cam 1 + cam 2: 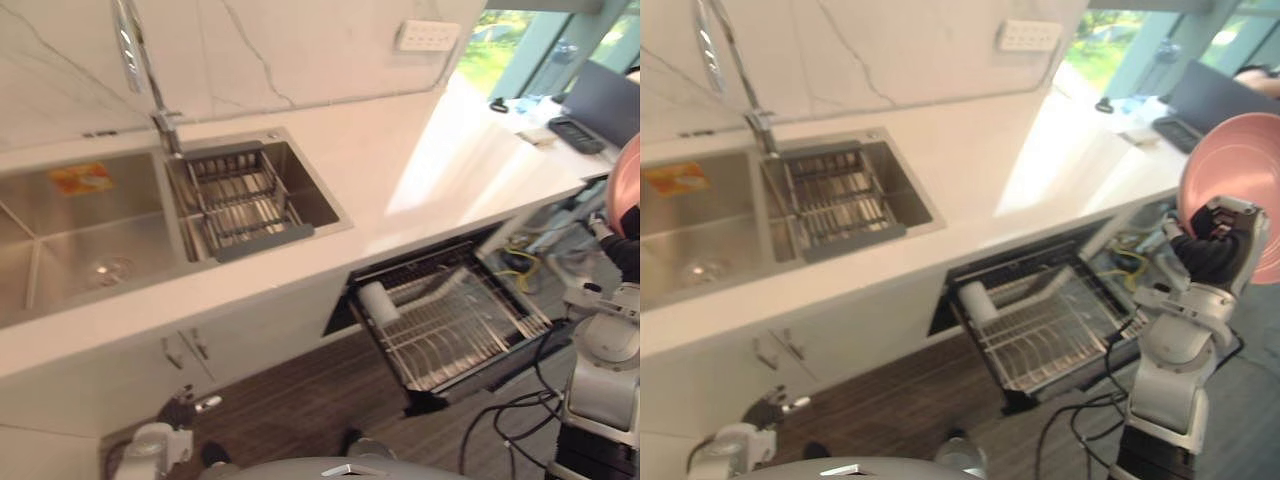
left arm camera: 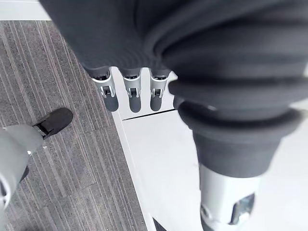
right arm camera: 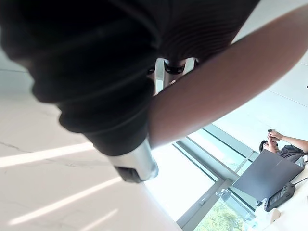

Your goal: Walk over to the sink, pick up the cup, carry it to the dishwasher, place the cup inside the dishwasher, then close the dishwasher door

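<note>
Pink dish (image 1: 1240, 170), round and shallow rather than cup-shaped, is sitting raised in the right hand (image 1: 1212, 252). The hand is gripping it at the lower rim, and its silver fingers (image 1: 1238, 214) are pressing against the dish's face. In the right wrist view the pink rim is crossing just in front of those fingers.

Below the right hand and towards the robot's left, the dishwasher's wire rack (image 1: 1040, 340) is standing pulled out from under the counter (image 1: 970, 170). A white cylinder (image 1: 973, 300) is lying at the rack's corner farthest from the hand; whether it is a cup, I cannot tell.

Farther left along the counter, well apart from the hand, the sink (image 1: 700, 240) is holding a dark wire basket (image 1: 835, 205), with the faucet (image 1: 740, 80) rising behind them.

The left hand (image 2: 132, 91) is hanging low by the cabinet front, its fingers straight and relaxed, holding nothing, with striped grey floor (image 2: 57, 159) beneath.
</note>
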`<state>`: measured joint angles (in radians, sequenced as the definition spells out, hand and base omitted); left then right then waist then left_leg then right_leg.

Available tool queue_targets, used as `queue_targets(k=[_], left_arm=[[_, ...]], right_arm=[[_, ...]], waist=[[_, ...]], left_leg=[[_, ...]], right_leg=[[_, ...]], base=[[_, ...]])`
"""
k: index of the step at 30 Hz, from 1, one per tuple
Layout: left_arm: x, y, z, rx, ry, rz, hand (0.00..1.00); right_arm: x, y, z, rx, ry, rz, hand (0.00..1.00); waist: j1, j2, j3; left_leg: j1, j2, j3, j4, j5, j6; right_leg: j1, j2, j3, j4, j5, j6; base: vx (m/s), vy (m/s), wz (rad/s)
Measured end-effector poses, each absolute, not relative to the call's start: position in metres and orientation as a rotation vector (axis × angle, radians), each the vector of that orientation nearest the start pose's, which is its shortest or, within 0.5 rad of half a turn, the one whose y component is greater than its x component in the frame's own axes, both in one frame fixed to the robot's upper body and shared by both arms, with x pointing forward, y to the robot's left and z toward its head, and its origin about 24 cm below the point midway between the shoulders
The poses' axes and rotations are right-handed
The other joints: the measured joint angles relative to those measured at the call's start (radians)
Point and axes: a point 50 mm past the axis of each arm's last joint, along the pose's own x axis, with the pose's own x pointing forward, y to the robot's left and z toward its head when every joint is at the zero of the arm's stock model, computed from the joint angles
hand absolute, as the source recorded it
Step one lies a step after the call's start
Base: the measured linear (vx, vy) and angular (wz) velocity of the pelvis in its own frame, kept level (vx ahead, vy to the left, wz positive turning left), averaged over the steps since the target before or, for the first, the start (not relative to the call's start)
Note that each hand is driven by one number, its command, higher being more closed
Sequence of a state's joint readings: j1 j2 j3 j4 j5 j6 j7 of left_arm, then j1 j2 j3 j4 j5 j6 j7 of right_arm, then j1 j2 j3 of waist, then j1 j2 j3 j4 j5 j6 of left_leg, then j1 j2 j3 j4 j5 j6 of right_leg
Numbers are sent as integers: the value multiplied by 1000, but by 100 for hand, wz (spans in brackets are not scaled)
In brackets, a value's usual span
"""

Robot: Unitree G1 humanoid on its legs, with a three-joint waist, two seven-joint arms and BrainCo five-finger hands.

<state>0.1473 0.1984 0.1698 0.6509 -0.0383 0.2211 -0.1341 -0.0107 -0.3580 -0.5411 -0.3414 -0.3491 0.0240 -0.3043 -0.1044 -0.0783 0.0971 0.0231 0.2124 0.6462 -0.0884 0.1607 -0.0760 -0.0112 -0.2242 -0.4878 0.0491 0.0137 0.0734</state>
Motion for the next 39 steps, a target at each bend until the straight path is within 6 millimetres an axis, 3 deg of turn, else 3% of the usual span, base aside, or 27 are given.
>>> queue_targets(k=[3, 7, 8, 11, 13, 16, 22, 25, 31, 36, 39], left_arm=[[127, 244, -125, -20, 1024, 174, 0], [116, 227, -135, -76, 1060, 162, 0], [110, 222, -138, -121, 1063, 177, 0], [81, 221, -148, -201, 1107, 259, 0], [69, 222, -151, -202, 1109, 282, 0], [69, 223, -150, -199, 1086, 291, 0], [131, 217, -135, -194, 940, 214, 0], [151, 215, -128, -221, 892, 204, 0], [182, 212, -114, -222, 816, 180, 0], [201, 210, -105, -205, 780, 182, 0], [214, 210, -97, -195, 750, 179, 0]], right_arm=[[202, -309, 180, -725, -442, -798, 100], [204, -311, 188, -773, -444, -742, 100], [205, -312, 189, -784, -441, -734, 100], [218, -313, 175, -774, -378, -691, 100], [226, -315, 168, -766, -342, -675, 100], [236, -313, 164, -750, -324, -655, 100], [242, -310, 171, -734, -364, -668, 100], [254, -304, 173, -718, -373, -646, 100], [284, -290, 174, -686, -368, -578, 100], [306, -289, 176, -728, -332, -532, 100], [320, -291, 184, -705, -333, -528, 100]], waist=[[-2, 5, 9], [-4, 76, 35], [-3, 106, 41], [39, 139, 50], [44, 162, 54], [42, 169, 64], [20, 166, 162], [20, 160, 209], [41, 158, 286], [66, 156, 339], [78, 154, 363]], left_leg=[[16, 25, -9, 0, 19, -29], [-15, 49, -79, 6, 29, -46], [-30, 38, -138, 6, 19, -53], [-15, -17, -323, 7, -49, -69], [1, -23, -332, 7, -51, -59], [23, -26, -313, 7, -69, -61], [-18, -53, -317, 6, -87, -58], [-45, -60, -317, 7, -73, -44], [-80, -63, -325, 7, -73, -42], [-123, -68, -344, 14, -72, -36], [-203, -65, -366, 124, -114, -27]], right_leg=[[27, 30, -6, -39, 51, 18], [4, 63, 0, -37, 54, 16], [-15, 70, 24, -40, 54, 16], [-43, 84, 121, -51, 85, 4], [-42, 97, 155, -79, 115, 5], [-36, 110, 189, -118, 134, 7], [-86, 88, 203, -130, 146, 19], [-114, 83, 207, -130, 167, 18], [-143, 80, 202, -129, 170, 20], [-170, 74, 195, -129, 172, 20], [-200, 62, 191, -118, 173, 21]], base=[[12, -119, -5], [27, -77, -3], [17, -16, -27], [95, 15, -80], [129, 30, -65], [98, 9, -48], [-11, 25, -10], [-2, 11, -1], [9, 6, 3], [11, 11, 11], [-3, 5, 9]])
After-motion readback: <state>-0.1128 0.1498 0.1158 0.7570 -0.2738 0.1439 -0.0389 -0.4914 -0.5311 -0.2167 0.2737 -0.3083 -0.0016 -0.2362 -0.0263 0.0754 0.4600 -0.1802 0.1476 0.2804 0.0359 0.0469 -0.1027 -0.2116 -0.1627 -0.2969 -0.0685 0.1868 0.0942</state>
